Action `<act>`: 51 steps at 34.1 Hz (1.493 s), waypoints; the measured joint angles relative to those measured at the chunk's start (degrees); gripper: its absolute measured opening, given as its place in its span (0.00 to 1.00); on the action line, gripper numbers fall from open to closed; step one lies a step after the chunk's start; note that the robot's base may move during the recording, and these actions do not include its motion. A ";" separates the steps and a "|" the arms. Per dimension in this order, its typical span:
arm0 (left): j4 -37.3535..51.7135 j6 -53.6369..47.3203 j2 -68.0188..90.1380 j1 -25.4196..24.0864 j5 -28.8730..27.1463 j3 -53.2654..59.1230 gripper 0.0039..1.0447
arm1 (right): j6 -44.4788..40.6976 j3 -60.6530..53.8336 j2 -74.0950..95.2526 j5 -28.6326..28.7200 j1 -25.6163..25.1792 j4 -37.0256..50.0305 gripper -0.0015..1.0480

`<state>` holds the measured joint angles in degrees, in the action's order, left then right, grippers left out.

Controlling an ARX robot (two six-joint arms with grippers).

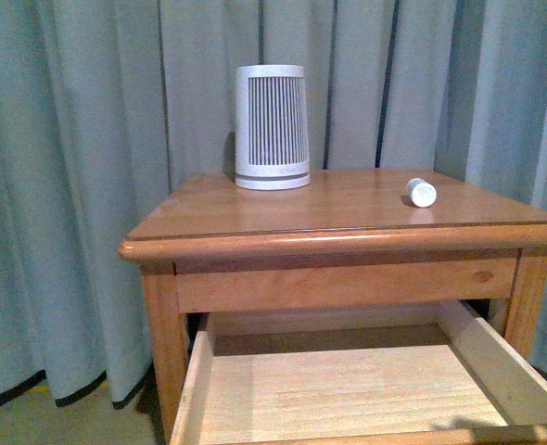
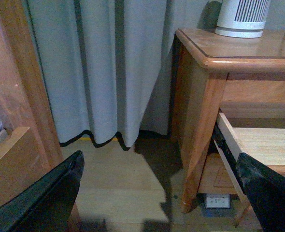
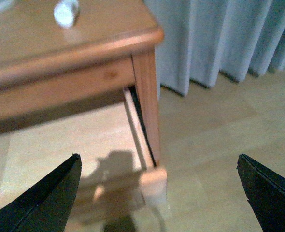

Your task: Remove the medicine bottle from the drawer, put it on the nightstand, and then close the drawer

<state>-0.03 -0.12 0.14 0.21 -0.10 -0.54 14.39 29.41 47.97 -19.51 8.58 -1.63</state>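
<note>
Closest to us, the drawer (image 1: 366, 389) is pulled out and looks empty, with pale wood inside. Its front edge runs side to side, so we think the next move is a straight push toward twelve o'clock to shut it.

Our right gripper (image 3: 157, 193) hangs over the drawer's right front corner with its fingers spread wide, holding nothing. Our left gripper (image 2: 157, 193) is also spread wide and empty, off past the nightstand's (image 1: 209, 248) left side, so the right arm seems nearer.

Farther back, the medicine bottle (image 1: 421, 192) lies on its side on the nightstand top, at about one o'clock, its cap end pointing toward us. Farthest back, at eleven o'clock, stands the white ribbed device (image 1: 272, 127).

The bottle is small and blurry, so we cannot read any words on it.
</note>
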 joint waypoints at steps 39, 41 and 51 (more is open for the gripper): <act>0.00 0.00 0.00 0.00 0.02 0.00 0.94 | -8.26 18.88 66.75 3.69 2.19 38.77 0.93; 0.00 0.00 0.00 0.00 0.02 0.00 0.94 | -8.70 24.02 69.16 3.67 1.44 36.41 0.93; 0.00 0.00 0.00 0.00 0.02 0.00 0.94 | -12.26 32.74 73.57 3.80 0.57 32.20 0.93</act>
<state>-0.03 -0.12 0.14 0.21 -0.08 -0.54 2.13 62.15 121.54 -15.70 9.15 30.57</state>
